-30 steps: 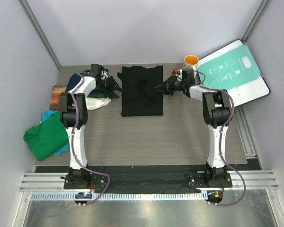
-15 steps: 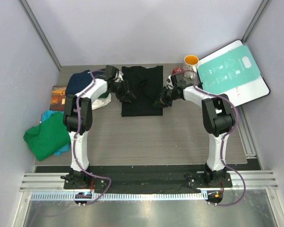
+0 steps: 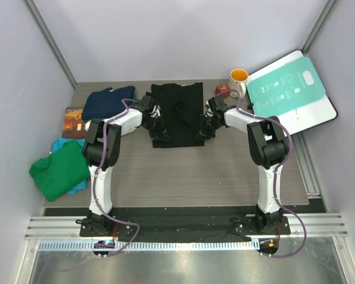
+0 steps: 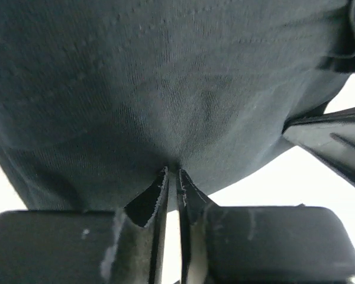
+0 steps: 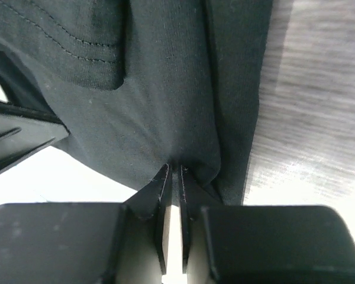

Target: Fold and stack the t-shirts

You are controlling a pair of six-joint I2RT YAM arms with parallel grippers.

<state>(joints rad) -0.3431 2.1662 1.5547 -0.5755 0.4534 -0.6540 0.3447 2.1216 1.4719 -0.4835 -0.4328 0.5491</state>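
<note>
A black t-shirt (image 3: pixel 177 109) lies flat at the middle back of the table. My left gripper (image 3: pixel 159 135) is at its lower left edge, jaws shut on a pinch of the black cloth (image 4: pixel 165 89). At the lower right edge my right gripper (image 3: pixel 205 131) pinches the black cloth (image 5: pixel 165 89) the same way. In both wrist views the fingertips (image 4: pixel 163 177) (image 5: pixel 164 173) nearly meet with fabric bunched between them. A folded navy t-shirt (image 3: pixel 109 102) sits at the back left. A green t-shirt (image 3: pixel 60 171) lies crumpled at the left edge over a teal one (image 3: pixel 60 144).
A small brown book (image 3: pixel 73 116) lies by the navy shirt. An orange-lined mug (image 3: pixel 239 77) and a small red object (image 3: pixel 222 89) stand at the back right. A teal-and-white board (image 3: pixel 291 90) leans beyond the table's right corner.
Both grippers came in from the shirt's sides toward its lower corners and closed on the cloth. The left arm moved off the navy shirt, which now shows fully.
</note>
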